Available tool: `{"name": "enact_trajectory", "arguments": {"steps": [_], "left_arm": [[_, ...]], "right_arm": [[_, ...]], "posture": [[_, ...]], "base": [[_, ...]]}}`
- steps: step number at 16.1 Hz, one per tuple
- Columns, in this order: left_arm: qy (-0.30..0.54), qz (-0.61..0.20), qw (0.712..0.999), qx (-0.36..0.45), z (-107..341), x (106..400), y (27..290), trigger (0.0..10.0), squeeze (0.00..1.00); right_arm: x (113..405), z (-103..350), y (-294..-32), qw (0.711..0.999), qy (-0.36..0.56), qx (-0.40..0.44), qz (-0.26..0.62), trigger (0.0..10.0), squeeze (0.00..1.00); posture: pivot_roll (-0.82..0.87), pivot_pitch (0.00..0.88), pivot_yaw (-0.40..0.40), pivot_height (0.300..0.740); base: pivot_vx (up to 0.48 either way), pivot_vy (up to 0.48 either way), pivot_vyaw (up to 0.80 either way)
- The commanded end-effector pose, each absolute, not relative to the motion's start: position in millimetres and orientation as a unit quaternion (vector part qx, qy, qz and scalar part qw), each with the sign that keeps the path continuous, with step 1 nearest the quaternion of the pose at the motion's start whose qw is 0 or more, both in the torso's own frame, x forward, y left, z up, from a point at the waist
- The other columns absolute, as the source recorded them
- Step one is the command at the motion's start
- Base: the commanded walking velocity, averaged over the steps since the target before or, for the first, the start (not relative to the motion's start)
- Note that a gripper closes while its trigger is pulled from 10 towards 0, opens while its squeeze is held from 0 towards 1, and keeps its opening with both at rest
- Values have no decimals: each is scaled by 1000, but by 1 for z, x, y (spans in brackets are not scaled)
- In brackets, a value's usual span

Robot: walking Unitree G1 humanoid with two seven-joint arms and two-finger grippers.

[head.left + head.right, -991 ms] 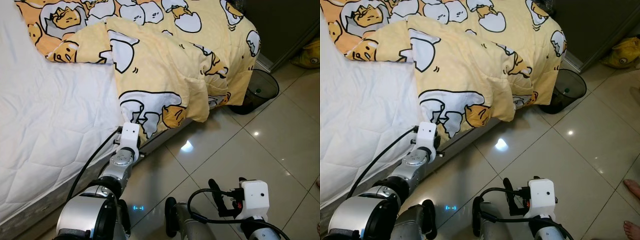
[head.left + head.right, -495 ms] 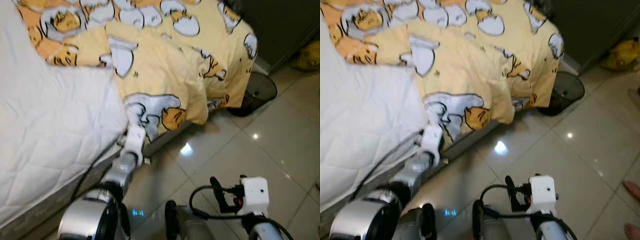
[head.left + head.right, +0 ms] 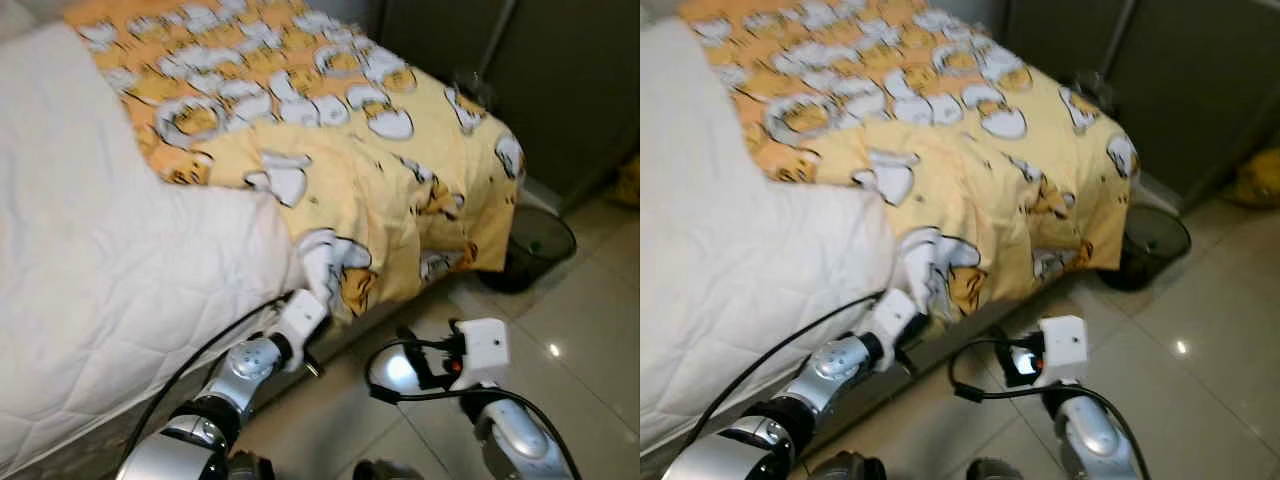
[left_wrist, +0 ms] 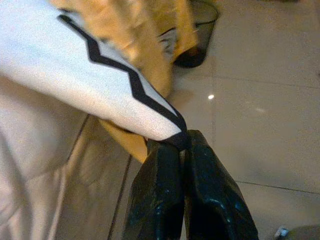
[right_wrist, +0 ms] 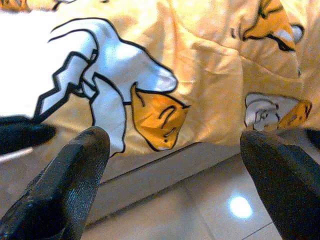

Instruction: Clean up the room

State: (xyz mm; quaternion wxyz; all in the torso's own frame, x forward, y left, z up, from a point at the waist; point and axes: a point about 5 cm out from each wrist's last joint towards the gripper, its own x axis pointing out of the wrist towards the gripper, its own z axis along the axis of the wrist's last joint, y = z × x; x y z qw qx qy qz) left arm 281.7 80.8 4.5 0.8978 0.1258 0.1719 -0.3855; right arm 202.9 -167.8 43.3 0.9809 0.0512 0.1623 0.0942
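A yellow blanket [image 3: 390, 180] printed with cartoon eggs covers the far part of the bed and hangs over its side. My left gripper [image 4: 182, 142] is shut on a lower corner of this blanket [image 4: 125, 95], holding it beside the mattress edge; in the left eye view that gripper [image 3: 318, 300] sits right under the hanging fold. My right gripper [image 5: 172, 137] is open, its fingers [image 5: 70, 180] spread wide and facing the hanging blanket [image 5: 200, 75] a short way off, above the floor. In the left eye view the right gripper [image 3: 415, 358] hovers right of the left one.
The bare white quilted mattress [image 3: 100, 260] takes up the near left. A black mesh bin [image 3: 535, 250] stands on the tiled floor [image 3: 590, 330] by the bed's corner. Dark cabinet doors [image 3: 560, 80] rise behind it, with a yellow object [image 3: 630, 180] at the far right.
The view has tilted up and shifted. My left gripper has risen with the blanket corner to mattress height. My right arm has lifted and reached toward the hanging blanket.
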Motion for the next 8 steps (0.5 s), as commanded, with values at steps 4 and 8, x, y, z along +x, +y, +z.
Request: {"name": "enact_trajectory", "arguments": {"steps": [4, 8], "left_arm": [[183, -347, 913, 112, 4, 286, 92, 10000, 0], [195, -335, 915, 112, 1, 285, 101, 10000, 0]], "right_arm": [[218, 53, -182, 980, 148, 124, 50, 10000, 0], [225, 52, -180, 978, 155, 116, 75, 10000, 0]], "posture": [[-103, 0, -38, 740], [-89, 0, -56, 740]], "base": [[0, 0, 0], [-351, -187, 0]]}}
